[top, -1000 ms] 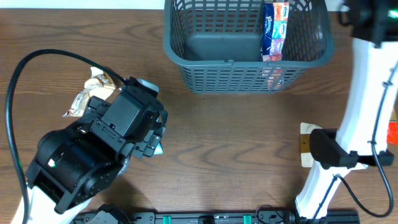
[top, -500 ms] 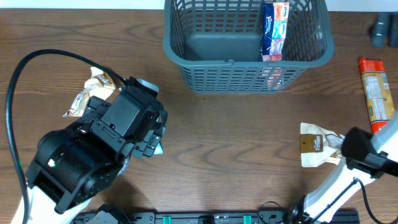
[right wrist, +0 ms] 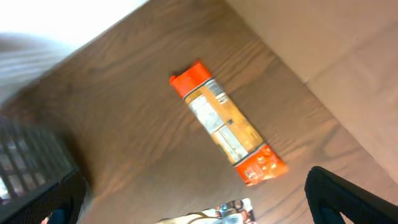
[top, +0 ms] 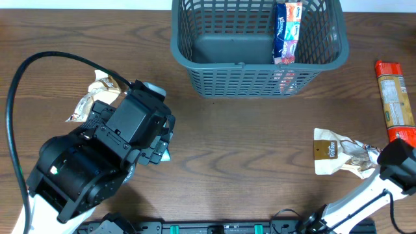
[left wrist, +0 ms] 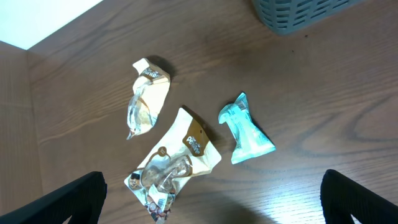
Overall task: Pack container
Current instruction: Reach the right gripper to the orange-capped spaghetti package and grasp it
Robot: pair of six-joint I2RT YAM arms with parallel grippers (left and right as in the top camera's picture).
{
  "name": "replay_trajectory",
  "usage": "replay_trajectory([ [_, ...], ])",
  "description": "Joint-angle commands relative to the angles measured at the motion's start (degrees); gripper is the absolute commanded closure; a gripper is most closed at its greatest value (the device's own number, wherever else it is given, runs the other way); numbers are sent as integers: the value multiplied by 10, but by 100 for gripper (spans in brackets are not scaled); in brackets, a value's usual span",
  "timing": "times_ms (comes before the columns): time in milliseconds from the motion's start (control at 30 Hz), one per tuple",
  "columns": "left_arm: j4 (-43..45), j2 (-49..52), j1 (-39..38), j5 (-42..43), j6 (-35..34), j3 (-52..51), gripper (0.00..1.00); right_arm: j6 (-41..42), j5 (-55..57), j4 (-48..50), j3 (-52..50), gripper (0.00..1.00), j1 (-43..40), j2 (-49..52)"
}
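Note:
The container, a dark grey slotted basket [top: 240, 64], stands at the table's far middle with a blue snack packet [top: 288, 32] upright inside on its right. My left gripper [left wrist: 211, 208] is open and empty, high above two cream packets [left wrist: 147, 99] [left wrist: 177, 163] and a teal packet [left wrist: 247, 129]. My right gripper [right wrist: 198, 204] is open and empty, above an orange packet [right wrist: 227, 121] and a cream packet [right wrist: 214, 216]. In the overhead view the orange packet [top: 394, 101] lies at the far right and the cream one [top: 335, 153] beside my right arm [top: 398, 161].
The basket's corner shows at the top of the left wrist view [left wrist: 298, 12] and at the left of the right wrist view [right wrist: 25, 162]. My bulky left arm [top: 104, 162] covers some of the left packets from above. The table's right edge runs near the orange packet.
My right arm has swung from beside the basket's right end down to the near right corner, uncovering the orange packet and the cream packet. The left arm has not moved.

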Motion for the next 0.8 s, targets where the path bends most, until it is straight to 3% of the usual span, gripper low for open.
replay_trajectory([
  [0, -3, 2, 0, 1, -5, 0, 2, -197, -102, -7, -4, 1, 3, 43],
  [100, -3, 2, 0, 1, -5, 0, 1, -238, -167, 12, -5, 1, -6, 76],
  [300, -4, 2, 0, 2, -5, 0, 1, -249, -141, 24, -5, 1, -8, 160],
  [467, -3, 2, 0, 1, -5, 0, 1, -325, -140, -5, -6, 1, -7, 214],
  [767, -3, 2, 0, 1, -5, 0, 1, -329, -14, 7, -9, 1, -11, 270],
])
